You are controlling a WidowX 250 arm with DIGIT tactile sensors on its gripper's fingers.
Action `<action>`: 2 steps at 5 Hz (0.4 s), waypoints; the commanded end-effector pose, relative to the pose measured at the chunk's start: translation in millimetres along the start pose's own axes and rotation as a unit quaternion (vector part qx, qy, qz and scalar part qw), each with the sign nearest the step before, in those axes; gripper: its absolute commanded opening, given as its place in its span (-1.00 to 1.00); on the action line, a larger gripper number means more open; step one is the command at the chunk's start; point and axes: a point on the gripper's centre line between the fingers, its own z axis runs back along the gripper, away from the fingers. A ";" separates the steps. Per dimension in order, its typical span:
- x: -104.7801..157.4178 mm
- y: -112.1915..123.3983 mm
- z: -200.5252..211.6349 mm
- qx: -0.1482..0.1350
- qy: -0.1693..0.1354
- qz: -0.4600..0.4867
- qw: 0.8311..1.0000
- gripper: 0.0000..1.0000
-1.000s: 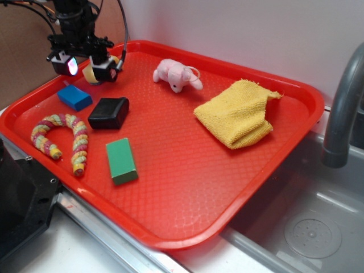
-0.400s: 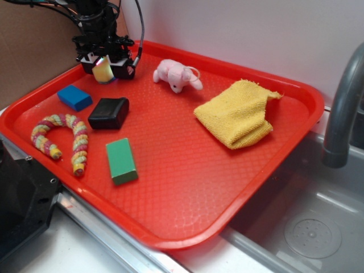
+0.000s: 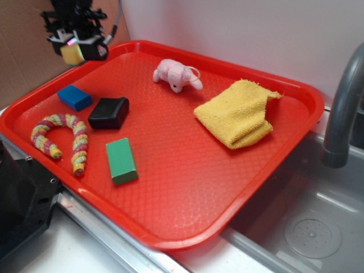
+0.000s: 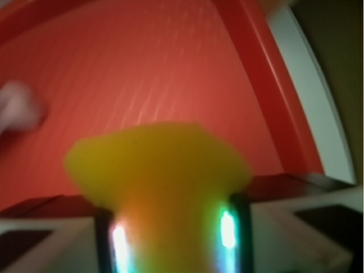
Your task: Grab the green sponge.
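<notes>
Step in hand: the grab looks done; the gripper (image 3: pixel 77 50) hangs at upper left of the exterior frame, above the rim of the red plastic tray (image 3: pixel 187 187), with the small rounded yellow foam sponge (image 3: pixel 72 53) in it
Fingers: closed on the sponge, pinching it from both sides
Sponge against fingers: in the wrist view the sponge (image 4: pixel 159 182) bulges out above the two fingers (image 4: pixel 230 227), squeezed narrow between them; its greenish scouring face cannot be made out
Sponge's place: clear of the tray floor, off every other item
Next move: probably just hold the squeeze steady; foam is soft and may slip if the grip eases
Others nearby: blue block (image 3: pixel 74 96), black box (image 3: pixel 108 112), both below the gripper in frame
</notes>
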 end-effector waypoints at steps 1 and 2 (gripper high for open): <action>-41.9 -48.7 104.9 -0.024 -0.015 -0.125 0.992 -1.00; -65.0 -57.8 126.6 -0.024 -0.001 -0.151 0.988 -1.00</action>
